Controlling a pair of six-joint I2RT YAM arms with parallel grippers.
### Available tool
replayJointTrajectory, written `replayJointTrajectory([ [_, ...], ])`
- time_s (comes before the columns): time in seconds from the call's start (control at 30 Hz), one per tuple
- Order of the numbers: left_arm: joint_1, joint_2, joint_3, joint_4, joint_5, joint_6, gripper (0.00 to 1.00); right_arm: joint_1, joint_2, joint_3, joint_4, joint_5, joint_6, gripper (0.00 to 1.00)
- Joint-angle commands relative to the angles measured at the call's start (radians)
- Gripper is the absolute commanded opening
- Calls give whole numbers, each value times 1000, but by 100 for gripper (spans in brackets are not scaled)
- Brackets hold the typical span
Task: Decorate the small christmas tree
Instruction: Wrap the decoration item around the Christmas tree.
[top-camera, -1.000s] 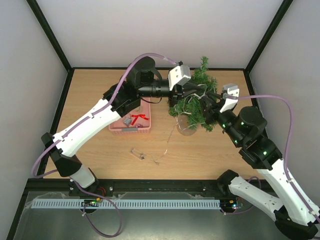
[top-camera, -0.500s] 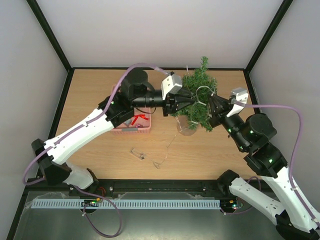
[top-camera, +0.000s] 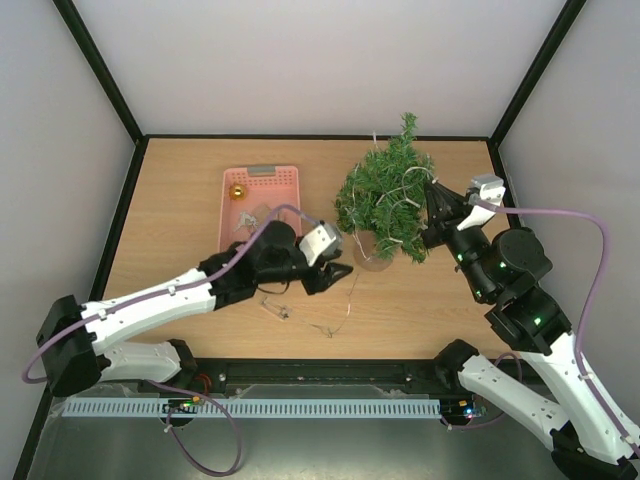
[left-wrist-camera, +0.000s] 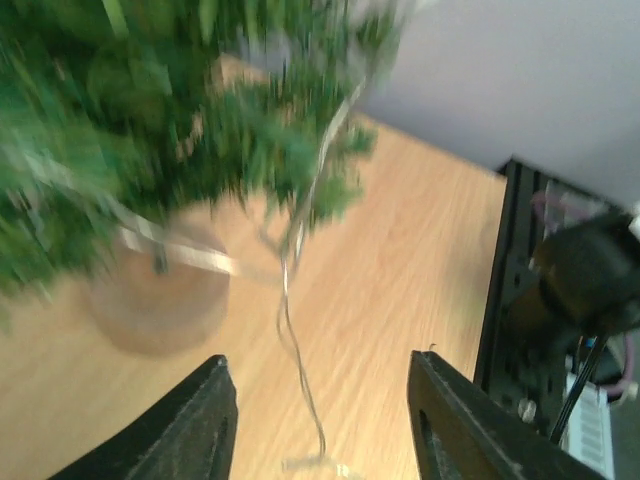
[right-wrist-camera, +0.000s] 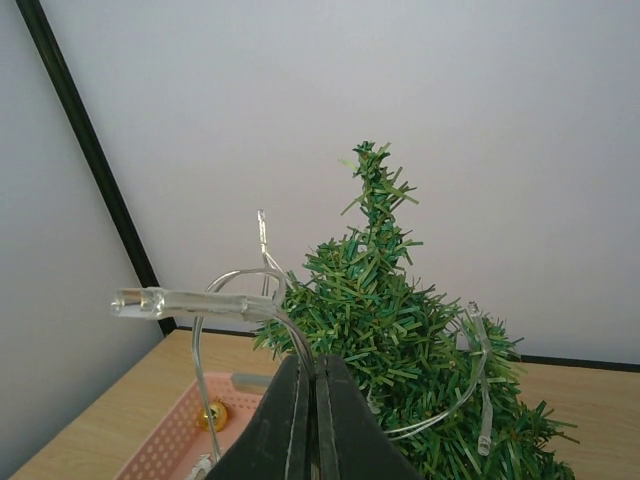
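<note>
Up top we're seeing the small christmas tree (top-camera: 388, 200) standing just right of centre on the table (top-camera: 180, 200). Left wrist cam: the left gripper (left-wrist-camera: 320, 360) is hanging open, tree blurry just ahead. Right wrist cam: the right gripper (right-wrist-camera: 312, 365) is pinching the light string (right-wrist-camera: 230, 300), tree right behind.

Left wrist blurred: small christmas tree (left-wrist-camera: 150, 120) above left gripper (left-wrist-camera: 318, 375) was smeared, top cropped. Right gripper (right-wrist-camera: 312, 368) hid tree base; pink basket (right-wrist-camera: 160, 445) left of it was cut off.
</note>
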Motion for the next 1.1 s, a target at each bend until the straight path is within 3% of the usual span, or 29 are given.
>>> replayJointTrajectory([
  [0.0,-49,14,-115,82,-66,-90,51,-3,10,25,31,16,19,2],
  [0.27,-73,36,-230,128,-6,-148,56,-3,7,21,27,20,35,2],
  [0.4,-75,106,-222,141,45,-183,49,-3,-13,-2,41,24,47,2],
  [0.5,-90,146,-221,160,61,-213,50,-3,-9,-4,41,30,45,2],
  [0.9,-147,265,-251,270,44,-308,53,-3,-31,-20,38,46,46,2],
  [1.07,-172,316,-251,284,13,-317,49,-3,-43,-35,49,39,62,2],
])
